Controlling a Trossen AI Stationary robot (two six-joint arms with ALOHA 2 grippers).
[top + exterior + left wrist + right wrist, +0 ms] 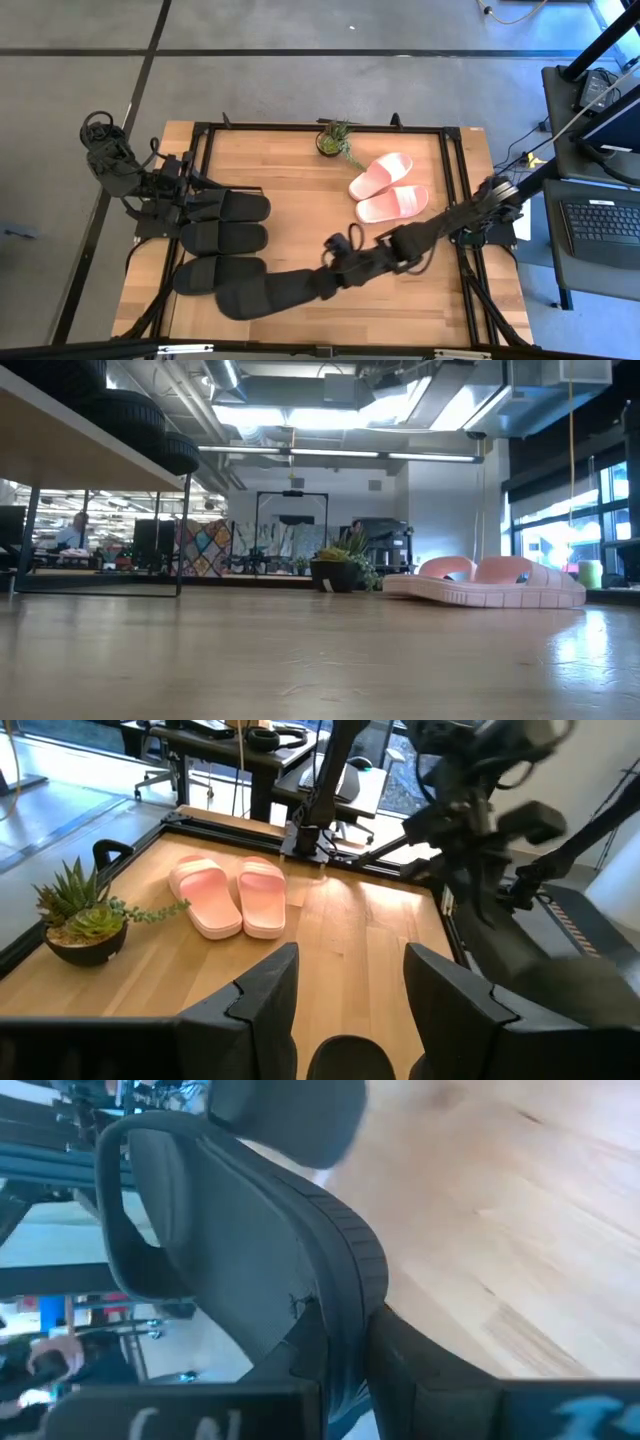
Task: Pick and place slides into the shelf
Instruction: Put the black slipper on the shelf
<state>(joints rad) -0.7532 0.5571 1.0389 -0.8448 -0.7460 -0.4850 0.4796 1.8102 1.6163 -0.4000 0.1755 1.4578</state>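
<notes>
Jaws of the left gripper (345, 1010) stand apart with nothing between them, at the left side of the table (300, 170) just beside the strap ends of the upper two black slides; those of the right gripper (318, 283) are clamped on the fourth black slide (262, 292), which it holds at the near left of the table, touching or overlapping the third. From above, three black slides lie in a column on the left: the first (238, 207), the second (225, 238), the third (215, 274). The shelf cannot be made out apart from the table there; in the low view a light plank (70, 455) with dark shapes on top juts in from the left, raised above the table. The middle of the table is bare wood. A small potted plant (333, 140) sits by the far edge, and the two pink slides (388, 188) lie side by side to its right, seen also from the left wrist. The right wrist view shows the held slide's matte strap and edge close up.
</notes>
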